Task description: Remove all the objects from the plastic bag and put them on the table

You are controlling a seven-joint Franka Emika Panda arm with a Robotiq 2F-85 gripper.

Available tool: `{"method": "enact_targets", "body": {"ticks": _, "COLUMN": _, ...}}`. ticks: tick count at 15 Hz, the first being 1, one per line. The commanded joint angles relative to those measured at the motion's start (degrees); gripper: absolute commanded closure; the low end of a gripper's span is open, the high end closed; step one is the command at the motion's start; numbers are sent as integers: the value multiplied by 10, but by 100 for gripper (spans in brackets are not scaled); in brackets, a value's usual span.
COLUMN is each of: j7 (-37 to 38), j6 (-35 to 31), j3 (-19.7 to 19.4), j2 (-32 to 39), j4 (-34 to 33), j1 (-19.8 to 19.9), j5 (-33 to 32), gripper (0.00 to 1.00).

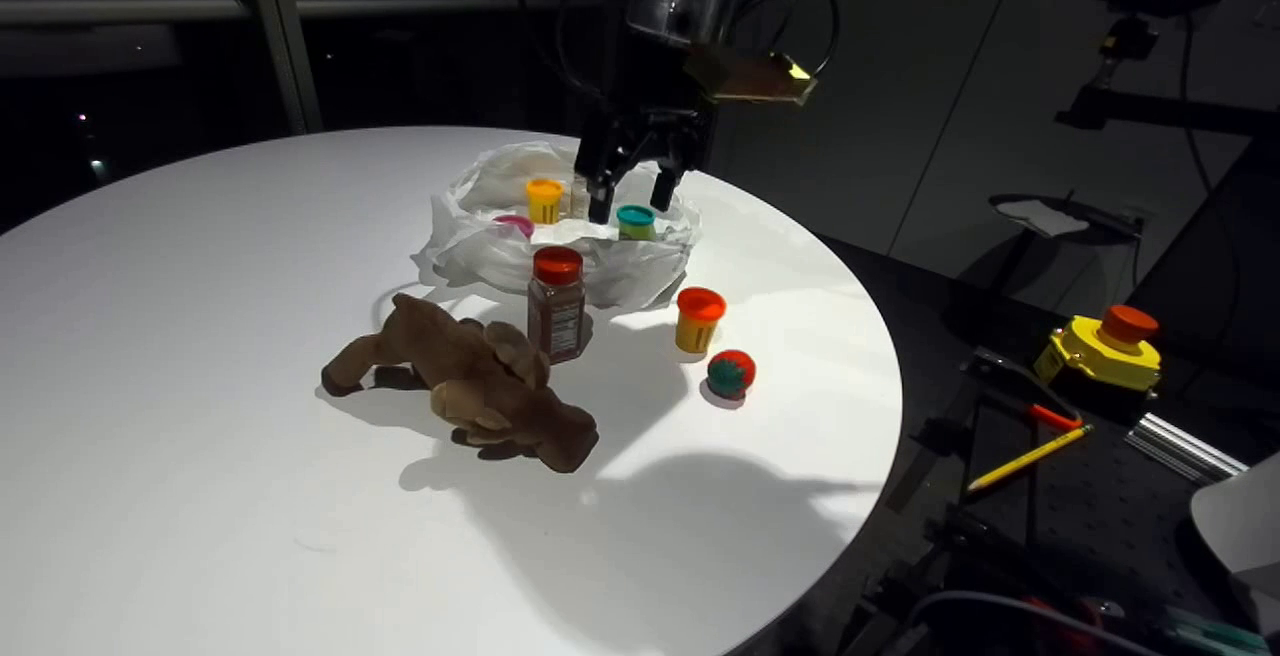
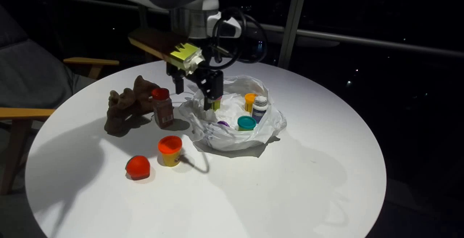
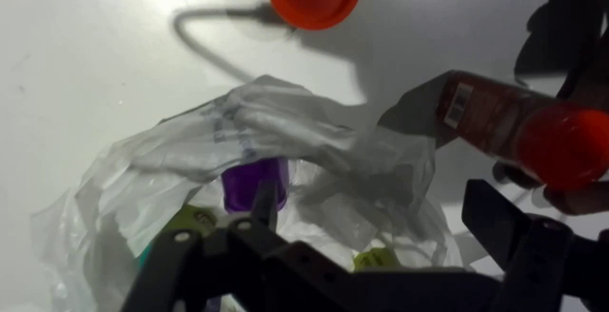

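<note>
In an exterior view: arm (image 2: 188, 2) down from top, claw (image 2: 193, 95) over bag (image 2: 232, 140), jaws spread wide, empty. Bag, centre: 4 lids (image 2: 246, 122), 1 white bottle (image 2: 259, 111). Worktop (image 2: 290, 194), left: 1 each plush (image 2: 127, 102), red-capped bottle (image 2: 163, 111), red-lidded jar (image 2: 170, 151), ball (image 2: 138, 167).

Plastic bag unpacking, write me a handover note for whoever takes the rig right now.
Gripper: open, holding nothing, over the edge of the plastic bag.
Done, out on the table: brown plush, red-capped bottle, red-lidded jar, red-and-green ball.
Left, inside the plastic bag: orange-lidded jar, teal-lidded jar, pink-lidded jar, purple jar, white bottle; more may be hidden in there.
</note>
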State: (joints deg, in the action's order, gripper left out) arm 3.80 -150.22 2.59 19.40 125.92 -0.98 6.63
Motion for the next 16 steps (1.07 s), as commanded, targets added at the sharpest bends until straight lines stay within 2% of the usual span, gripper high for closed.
{"method": "enact_targets", "body": {"ticks": 1, "j7": 30, "j6": 11, "j3": -27, "j2": 31, "j4": -71, "j1": 13, "j5": 5, "gripper": 0}}
{"method": "enact_targets", "body": {"ticks": 9, "j7": 55, "j6": 64, "j3": -60, "j2": 154, "j4": -206, "j1": 29, "j5": -5, "gripper": 0}}
{"method": "enact_targets", "body": {"ticks": 16, "j7": 91, "j6": 84, "j3": -82, "j2": 225, "j4": -270, "j1": 17, "j5": -21, "gripper": 0}}
